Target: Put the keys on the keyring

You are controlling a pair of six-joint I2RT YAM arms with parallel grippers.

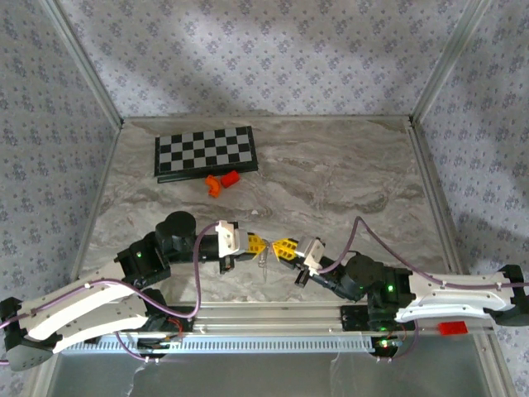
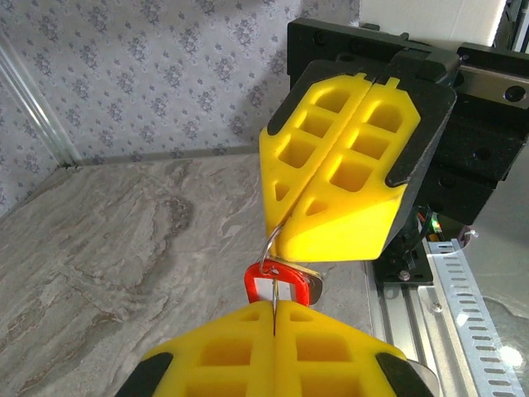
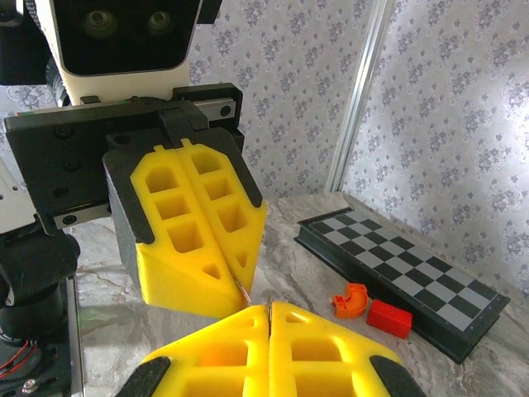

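Your left hand is clamped on the thin wire of the keyring, well nearer you than the chessboard. Your right hand, closed tight, meets its wire ring. Expect light, slippery, springy wire: hold the stiff tag.

My left gripper & right gripper are yellow w/ black backing; keyring is red w/ silver wire. Table is grey marbled, walls grey floral print. Board is black/grey checks; curved piece orange, block red.
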